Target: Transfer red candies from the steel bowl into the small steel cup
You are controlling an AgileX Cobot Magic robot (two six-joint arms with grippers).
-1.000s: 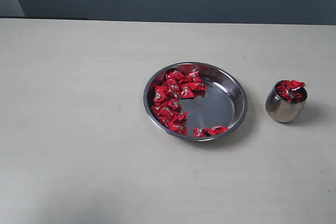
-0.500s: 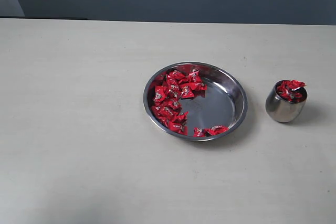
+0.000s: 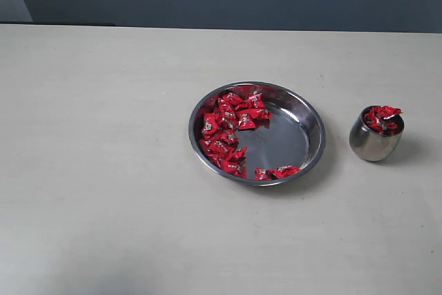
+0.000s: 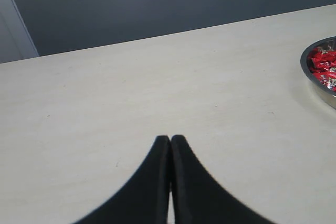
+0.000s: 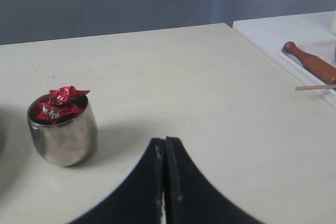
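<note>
1. Two pincers are in view, one in each wrist view. The left pincer (image 4: 170,139) has its two black fingers (image 4: 149,184) pressed together, tips meeting with only a hairline seam between them. It grips nothing and touches none of the task's things.
2. The right pincer (image 5: 165,141) is in the same condition: fingers pressed together tip to tip, with nothing pinched between them.
3. The steel bowl (image 3: 286,141) sits flat on the pale bench (image 3: 103,170), slightly right of centre in the exterior view.
4. Many red candies (image 3: 228,129) lie in the bowl. They are clustered on its left half, in an arc from the far rim round to the near rim. The right part of the bowl floor is bare.
5. The small steel cup (image 3: 373,146) stands upright on the bench to the right of the bowl, near it but not touching. Red candies fill it to the rim, and one wrapper end sticks up above the rim.
6. The cup stands ahead of the right pincer, apart from it. The bowl's rim lies ahead of the left pincer, well apart.
7. In the right wrist view, a brown wooden handle (image 5: 312,62) lies on a white surface (image 5: 268,31) beside the bench.
</note>
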